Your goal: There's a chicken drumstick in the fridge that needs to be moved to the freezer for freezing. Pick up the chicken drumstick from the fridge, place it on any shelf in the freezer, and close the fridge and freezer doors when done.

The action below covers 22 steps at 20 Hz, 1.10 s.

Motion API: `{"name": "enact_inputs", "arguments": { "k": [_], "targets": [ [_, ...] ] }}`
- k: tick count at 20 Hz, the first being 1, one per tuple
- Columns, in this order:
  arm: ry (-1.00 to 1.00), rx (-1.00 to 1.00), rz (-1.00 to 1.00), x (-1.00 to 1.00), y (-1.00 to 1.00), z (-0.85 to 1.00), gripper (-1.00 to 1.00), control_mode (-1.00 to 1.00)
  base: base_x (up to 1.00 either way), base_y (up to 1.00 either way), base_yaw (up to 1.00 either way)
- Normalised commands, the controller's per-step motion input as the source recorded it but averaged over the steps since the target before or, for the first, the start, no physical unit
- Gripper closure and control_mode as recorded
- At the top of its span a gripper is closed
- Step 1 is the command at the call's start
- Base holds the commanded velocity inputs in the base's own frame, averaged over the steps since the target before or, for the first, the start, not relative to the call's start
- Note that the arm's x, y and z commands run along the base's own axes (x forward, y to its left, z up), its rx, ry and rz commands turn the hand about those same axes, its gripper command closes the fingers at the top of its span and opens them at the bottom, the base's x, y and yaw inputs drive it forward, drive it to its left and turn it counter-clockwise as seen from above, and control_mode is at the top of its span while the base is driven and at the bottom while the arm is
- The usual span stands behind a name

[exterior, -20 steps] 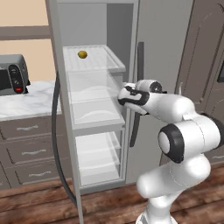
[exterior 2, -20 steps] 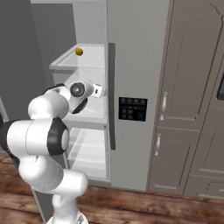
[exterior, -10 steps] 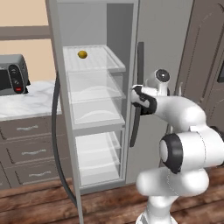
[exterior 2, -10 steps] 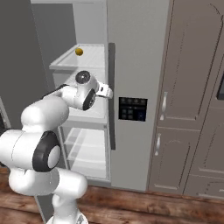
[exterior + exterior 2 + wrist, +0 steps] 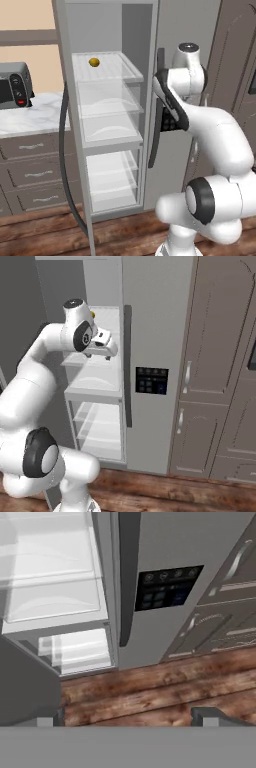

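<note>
The fridge (image 5: 107,107), the wider compartment with clear glass shelves, stands open, and its door (image 5: 76,150) is swung out to the left. No chicken drumstick is in sight on its shelves. The freezer door (image 5: 155,316) beside it on the right is closed, so the freezer shelf is hidden. My gripper (image 5: 167,125) (image 5: 111,350) hangs open and empty at mid height, just in front of that door's long dark handle (image 5: 127,577). In the hand view the fingertips (image 5: 50,717) stand wide apart, looking down along the handle at the floor.
A round yellow ball (image 5: 94,62) lies on the top glass shelf. The freezer door carries a dark control panel (image 5: 151,380). A grey appliance (image 5: 12,85) sits on the marble counter (image 5: 35,120) to the left. Brown cabinet doors (image 5: 220,356) stand to the right.
The hand has drawn back from the fridge and risen, and the elbow has sunk. The jaws stayed open.
</note>
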Motion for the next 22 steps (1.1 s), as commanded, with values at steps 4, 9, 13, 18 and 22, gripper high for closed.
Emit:
{"name": "enact_inputs", "arguments": {
  "k": [4, 9, 13, 18, 22],
  "targets": [
    [-0.17, -0.13, -0.17, -1.00, 0.53, 0.17, -1.00, -1.00, 0.00, 0.00, 0.00],
    [-0.03, -0.20, -0.27, -0.90, 0.52, 0.18, -1.00, -1.00, 0.00, 0.00, 0.00],
    [-0.13, -0.15, -0.29, -0.95, 0.69, 0.16, -1.00, -1.00, 0.00, 0.00, 0.00],
    [-0.25, -0.15, -0.08, -0.60, 0.99, 0.08, -1.00, -1.00, 0.00, 0.00, 0.00],
    [-0.22, -0.09, -0.03, -0.48, 0.74, -0.10, -1.00, -1.00, 0.00, 0.00, 0.00]
  ]
}}
